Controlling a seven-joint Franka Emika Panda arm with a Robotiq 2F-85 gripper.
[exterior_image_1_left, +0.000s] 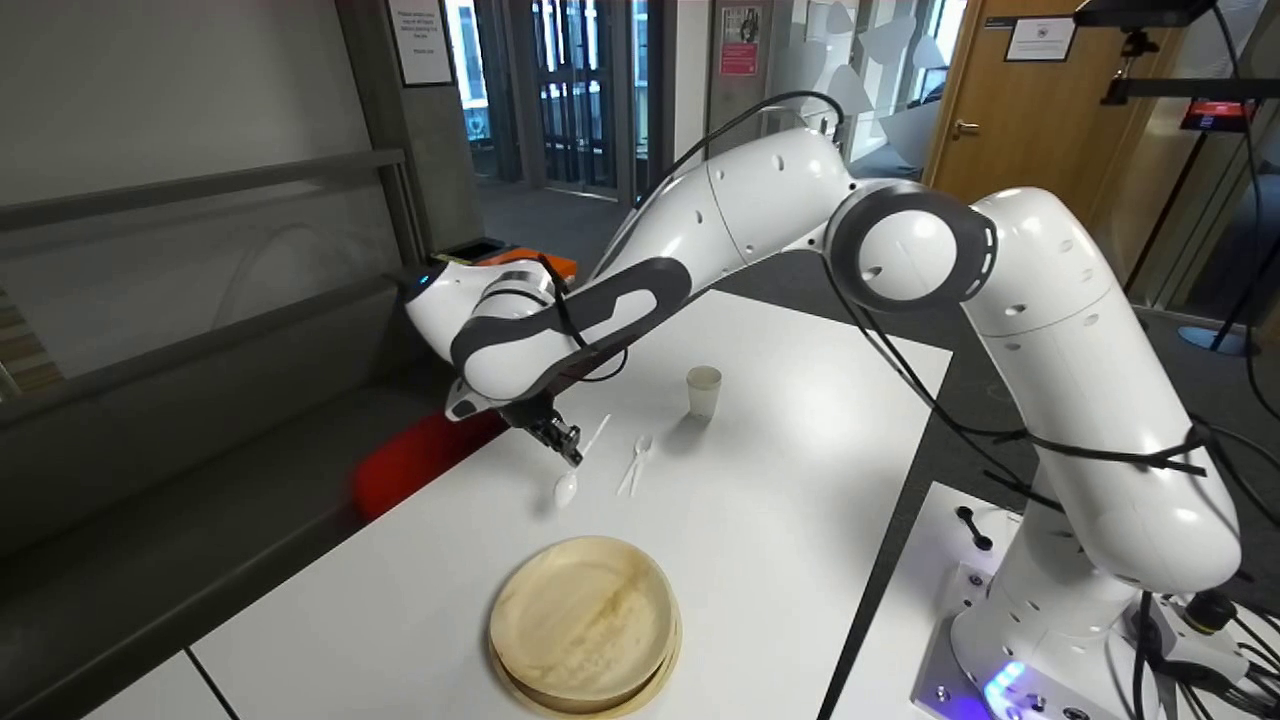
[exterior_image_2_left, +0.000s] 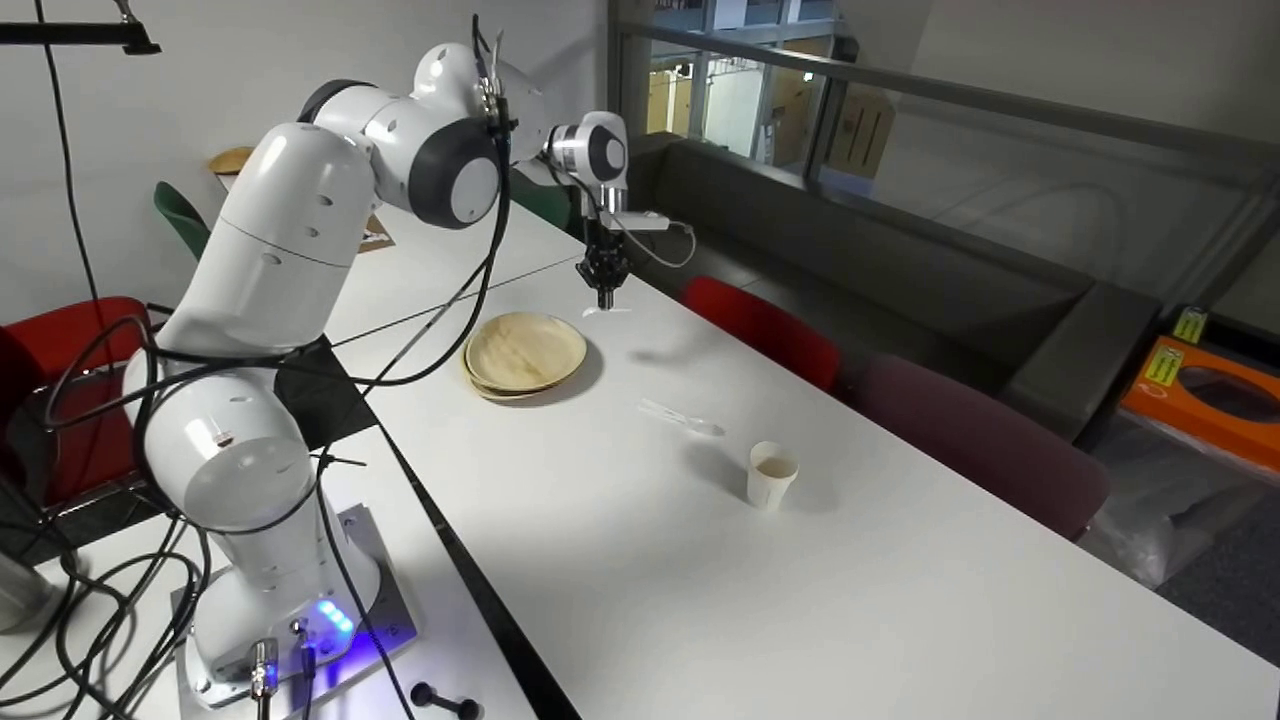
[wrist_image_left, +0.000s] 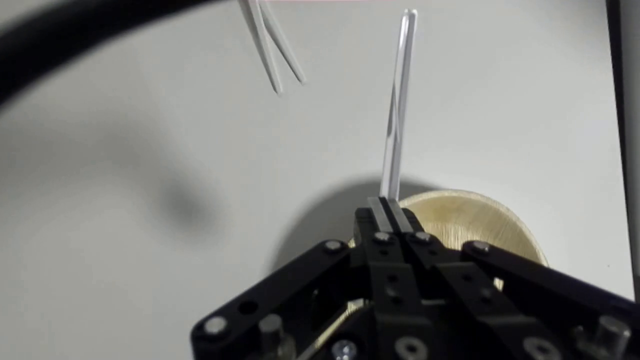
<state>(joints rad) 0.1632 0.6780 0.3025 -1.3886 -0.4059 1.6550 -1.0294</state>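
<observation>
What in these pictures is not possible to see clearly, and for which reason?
Bowl of the spoon: wrist view, mostly hidden behind the closed fingers.
Far ends of the loose utensils: wrist view, cut off by the top edge.
Centre of the lower plate: both exterior views, covered by the upper plate.
Text on the door notice: an exterior view, too small.

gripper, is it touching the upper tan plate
Apart: an exterior view shows white tabletop between the gripper and the upper tan plate; in the wrist view the gripper merely overlaps it.
</observation>
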